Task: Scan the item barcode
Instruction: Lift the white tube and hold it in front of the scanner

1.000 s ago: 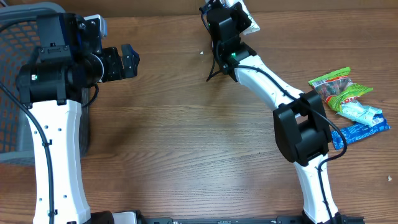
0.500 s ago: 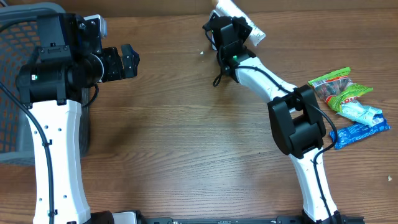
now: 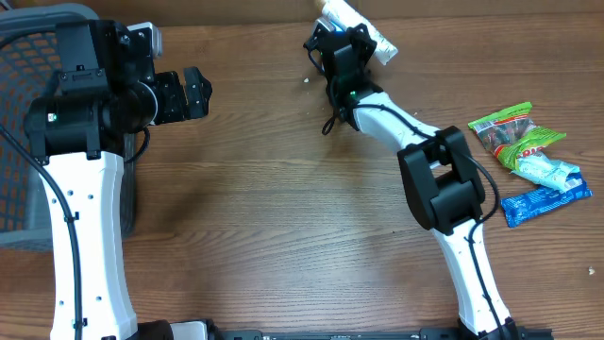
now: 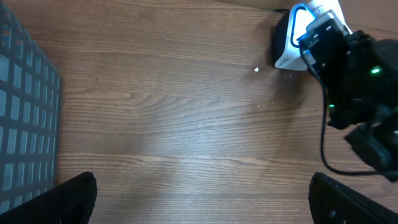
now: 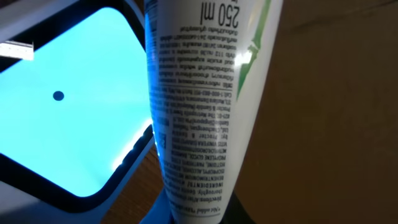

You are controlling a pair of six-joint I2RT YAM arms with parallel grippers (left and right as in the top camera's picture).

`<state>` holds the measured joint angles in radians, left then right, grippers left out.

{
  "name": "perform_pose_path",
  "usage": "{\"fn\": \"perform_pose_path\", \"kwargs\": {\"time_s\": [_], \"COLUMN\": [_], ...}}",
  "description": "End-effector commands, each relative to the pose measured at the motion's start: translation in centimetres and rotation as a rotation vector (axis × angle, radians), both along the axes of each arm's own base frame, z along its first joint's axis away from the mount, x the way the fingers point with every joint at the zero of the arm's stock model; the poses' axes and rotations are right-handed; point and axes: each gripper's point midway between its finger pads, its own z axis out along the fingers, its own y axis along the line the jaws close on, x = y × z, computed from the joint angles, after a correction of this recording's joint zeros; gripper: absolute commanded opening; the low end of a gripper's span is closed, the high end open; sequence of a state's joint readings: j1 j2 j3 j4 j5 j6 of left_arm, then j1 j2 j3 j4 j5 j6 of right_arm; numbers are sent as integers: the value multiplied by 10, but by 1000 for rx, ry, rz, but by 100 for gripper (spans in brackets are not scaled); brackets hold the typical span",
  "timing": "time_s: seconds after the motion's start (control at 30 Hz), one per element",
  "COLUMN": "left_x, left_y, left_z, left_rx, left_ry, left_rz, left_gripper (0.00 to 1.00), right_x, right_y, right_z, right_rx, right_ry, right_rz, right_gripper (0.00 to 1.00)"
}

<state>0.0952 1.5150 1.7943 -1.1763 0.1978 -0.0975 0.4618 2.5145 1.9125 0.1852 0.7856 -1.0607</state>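
1. The right tool is clamped narrow on the white tube. It holds the tube at the 12 o'clock edge of the bench, directly in front of the scanner.
2. In the right wrist view the tube crosses the 3 o'clock rim of the scanner's lit cyan window, not its middle. Whether it touches the housing cannot be told.
3. The side facing that camera shows fine print and a "250 ml" mark but no barcode. The bars are probably on a side turned away.
4. To do this step well, roll the wrist slowly about the tube's long axis, so that each side faces the window in turn.
5. Slide the tube toward 9 o'clock in the wrist view, over the middle of the glow, and leave a small gap to the glass.
6. The tube looks glossy and soft. A slight tilt should cut glare, and a harder squeeze would likely crease the printed skin.
7. The left tool hangs wide open and empty at 9 o'clock, near the basket and well apart from the scanner.
8. The snack packets lie at 3 o'clock, well apart from the tube.
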Motion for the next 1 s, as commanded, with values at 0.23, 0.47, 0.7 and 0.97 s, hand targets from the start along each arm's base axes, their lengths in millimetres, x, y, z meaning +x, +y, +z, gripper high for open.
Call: {"fn": "perform_pose_path", "kwargs": {"time_s": [0.23, 0.47, 0.7, 0.97], "left_x": [2, 2, 2, 2], "left_y": [2, 2, 2, 2], "left_z": [7, 7, 7, 7], "left_rx": [3, 3, 3, 3], "left_ry": [-19, -19, -19, -19], "left_rz": [12, 12, 12, 12], "left_gripper": [100, 100, 100, 100], "right_x": [-3, -3, -2, -5], "right_y": [-26, -22, -19, -7], "right_z": [33, 28, 22, 22], "right_rx": [-3, 27, 44, 64], "right_ry": [-147, -141, -124, -131], "right_rz": [-188, -178, -158, -142], "right_gripper": [4, 4, 4, 4]}}
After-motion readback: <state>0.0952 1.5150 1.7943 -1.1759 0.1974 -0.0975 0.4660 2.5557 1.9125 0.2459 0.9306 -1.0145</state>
